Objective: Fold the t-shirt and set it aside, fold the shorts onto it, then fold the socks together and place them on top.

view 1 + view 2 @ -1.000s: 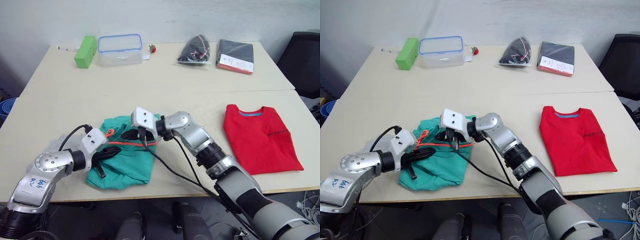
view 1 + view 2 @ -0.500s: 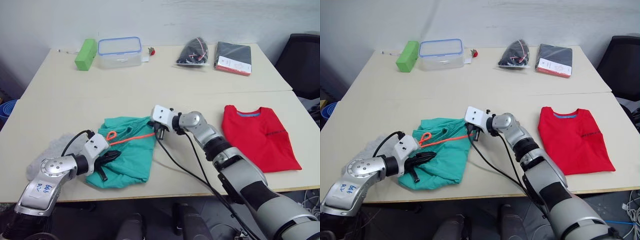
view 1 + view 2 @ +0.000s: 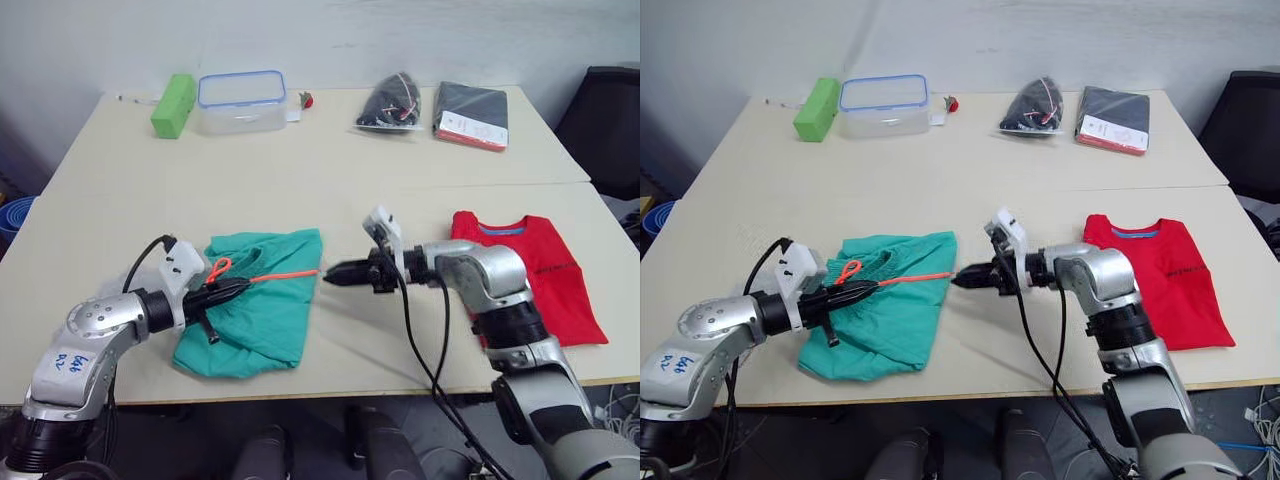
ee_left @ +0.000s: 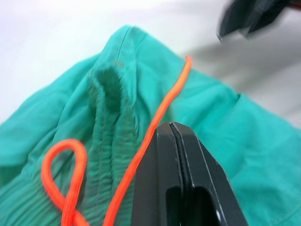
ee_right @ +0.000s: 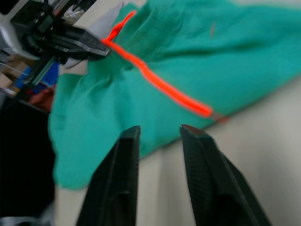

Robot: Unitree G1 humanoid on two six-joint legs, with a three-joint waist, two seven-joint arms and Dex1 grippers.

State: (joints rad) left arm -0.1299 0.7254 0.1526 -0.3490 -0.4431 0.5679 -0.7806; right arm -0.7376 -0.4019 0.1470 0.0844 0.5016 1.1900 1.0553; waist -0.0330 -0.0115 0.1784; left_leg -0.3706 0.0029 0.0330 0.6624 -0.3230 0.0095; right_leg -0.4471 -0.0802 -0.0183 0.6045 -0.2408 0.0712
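The shorts (image 3: 258, 312) look soft and limp to me; I'd pinch the waistband beside my left claw (image 3: 238, 287), which is closed. My right claw (image 3: 333, 273), open and empty, sits just off the drawstring (image 3: 285, 275) tip.

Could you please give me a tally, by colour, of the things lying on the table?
Red: 2, t-shirt, small red object
Green: 2, shorts, green block
Black: 2, bag, flat packet
Clear: 1, lidded container
Grey: 1, cloth
Total: 8

A blue handwritten mark on the left arm (image 3: 72, 362) and dark print on the red t-shirt show, too unclear to read.
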